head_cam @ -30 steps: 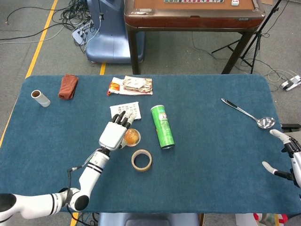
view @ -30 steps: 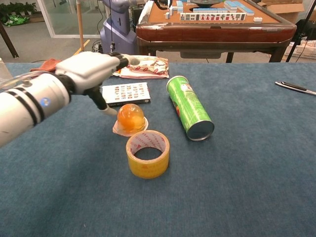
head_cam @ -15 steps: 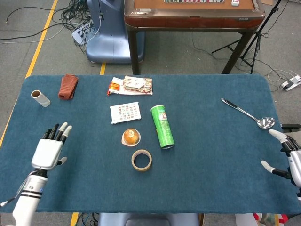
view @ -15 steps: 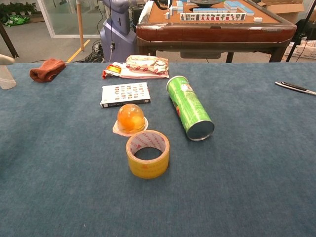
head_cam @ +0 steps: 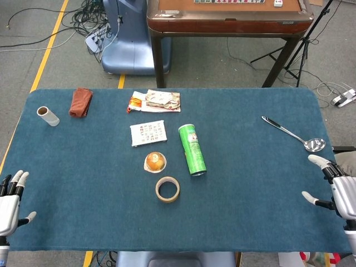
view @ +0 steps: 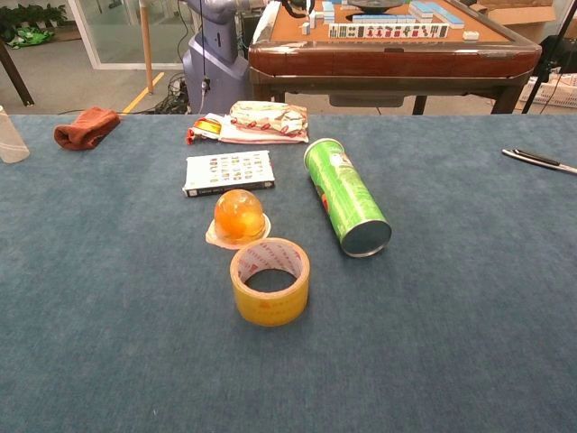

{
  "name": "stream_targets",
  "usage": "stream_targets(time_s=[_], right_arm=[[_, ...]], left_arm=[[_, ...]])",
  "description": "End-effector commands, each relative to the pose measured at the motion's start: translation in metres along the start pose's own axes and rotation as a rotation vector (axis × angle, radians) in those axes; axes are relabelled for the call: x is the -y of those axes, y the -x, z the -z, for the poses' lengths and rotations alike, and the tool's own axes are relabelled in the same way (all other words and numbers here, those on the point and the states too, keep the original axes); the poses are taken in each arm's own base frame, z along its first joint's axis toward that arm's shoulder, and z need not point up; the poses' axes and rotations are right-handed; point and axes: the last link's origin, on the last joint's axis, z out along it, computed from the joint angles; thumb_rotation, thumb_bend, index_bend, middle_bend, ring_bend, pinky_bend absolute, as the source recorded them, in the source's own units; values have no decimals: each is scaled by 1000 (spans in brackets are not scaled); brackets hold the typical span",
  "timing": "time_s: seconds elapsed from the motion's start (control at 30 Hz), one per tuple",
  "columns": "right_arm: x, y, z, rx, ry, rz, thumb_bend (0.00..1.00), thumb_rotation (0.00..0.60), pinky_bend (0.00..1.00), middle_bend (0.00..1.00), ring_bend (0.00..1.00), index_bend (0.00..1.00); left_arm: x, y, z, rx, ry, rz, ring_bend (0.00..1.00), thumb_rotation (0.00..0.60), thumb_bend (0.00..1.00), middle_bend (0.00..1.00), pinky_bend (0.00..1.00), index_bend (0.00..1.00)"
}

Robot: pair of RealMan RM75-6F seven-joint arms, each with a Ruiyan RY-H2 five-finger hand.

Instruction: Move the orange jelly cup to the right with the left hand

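The orange jelly cup stands on the blue table, between a yellow tape roll and a flat printed box, with nothing touching it. My left hand is far off at the table's front left corner, fingers spread, holding nothing. My right hand hovers at the front right edge, also spread and empty. Neither hand shows in the chest view.
A green tube can lies just right of the cup. The yellow tape roll sits in front of it, the flat box behind. Snack packets, a red cloth, a small roll and a spoon lie further out.
My left hand has pulled away from beside the jelly cup to the front left corner of the table. The cup stays where it was. The right hand shifted slightly.
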Motion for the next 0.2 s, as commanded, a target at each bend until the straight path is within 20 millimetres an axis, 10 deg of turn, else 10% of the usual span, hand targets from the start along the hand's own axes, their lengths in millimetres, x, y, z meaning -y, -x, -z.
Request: stream_targets(time_s=[0.03, 0.2], right_arm=[[-2, 0, -2, 2, 7, -1, 0, 600, 464, 224, 185, 204], [-3, -2, -2, -13, 15, -10, 0, 600, 464, 225, 185, 204]], left_arm=[[4, 4, 0, 20, -7, 9, 0, 600, 0, 0, 164, 16], [-6, 14, 1, 48, 34, -10, 0, 600, 0, 0, 164, 16]])
